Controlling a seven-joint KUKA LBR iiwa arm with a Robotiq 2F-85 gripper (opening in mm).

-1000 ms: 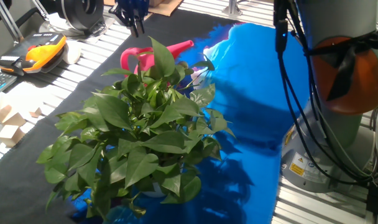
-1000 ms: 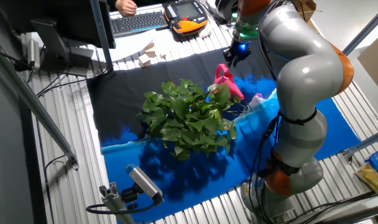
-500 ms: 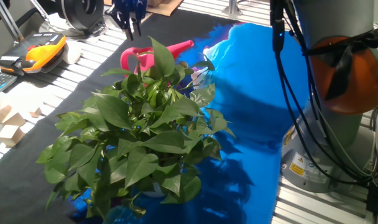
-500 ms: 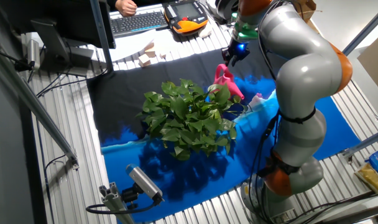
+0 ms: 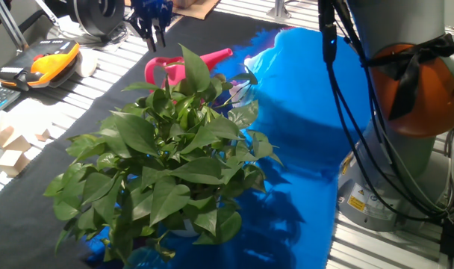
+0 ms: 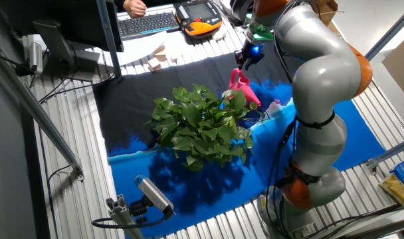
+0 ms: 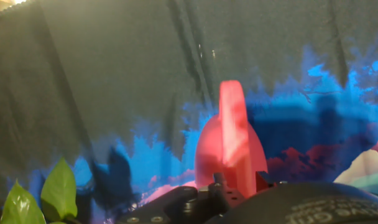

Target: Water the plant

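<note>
The plant [image 5: 167, 157] is a wide bush of glossy green pointed leaves in the middle of the table; it also shows in the other fixed view [image 6: 202, 123]. Behind it stands a pink watering can [image 5: 167, 69] with its spout [image 5: 216, 56] pointing right. My gripper [image 5: 155, 39] hangs just above the can's handle, fingers pointing down, wide apart and empty. In the other fixed view the gripper [image 6: 241, 61] is above the can [image 6: 243, 87]. In the hand view the pink handle [image 7: 232, 140] stands upright right below me, and two leaves [image 7: 57, 193] show at the bottom left.
A black and blue cloth [image 5: 309, 112] covers the table. An orange pendant [image 5: 51, 58] and a keyboard [image 6: 149, 23] lie at the table's far side, with small wooden blocks [image 5: 10, 149] nearby. The robot base [image 5: 406, 149] stands at the right.
My gripper has shifted a little to the left above the watering can's handle. The can and the plant have not moved.
</note>
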